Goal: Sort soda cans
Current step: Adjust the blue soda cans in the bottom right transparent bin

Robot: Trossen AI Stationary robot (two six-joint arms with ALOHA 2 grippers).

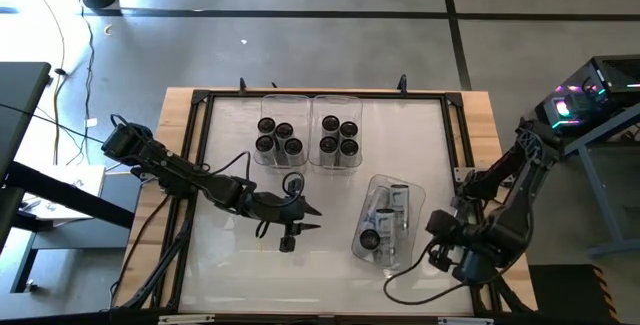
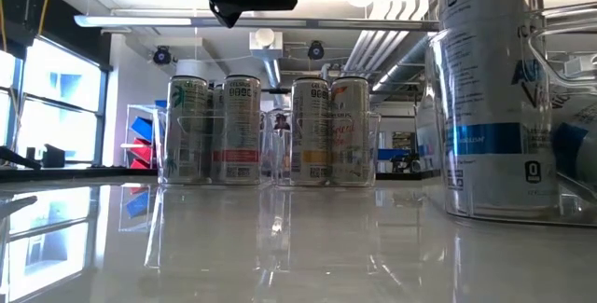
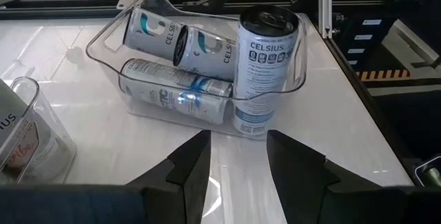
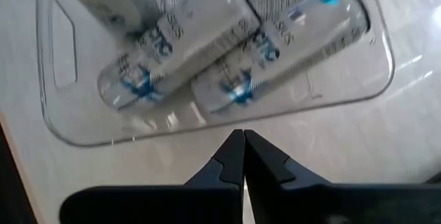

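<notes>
Two clear bins stand at the table's far middle, the left one (image 1: 278,137) and the right one (image 1: 338,135), each with several soda cans upright. A third clear bin (image 1: 388,220) sits at the near right. In it several cans (image 3: 179,45) lie on their sides and one can (image 3: 265,72) stands upright at its near end. My left gripper (image 1: 312,218) hovers open left of this bin with its fingers pointing at it; its fingertips (image 3: 238,155) hold nothing. My right gripper (image 1: 436,229) is shut just right of the bin, with its fingertips (image 4: 242,148) above the bin's wall.
A black frame (image 1: 200,165) runs along the white tabletop's edges, with wooden borders outside it. Bare tabletop (image 1: 250,265) lies at the near left. In the low view the two far bins of cans (image 2: 270,130) stand in the middle and the near bin (image 2: 504,89) looms at the right.
</notes>
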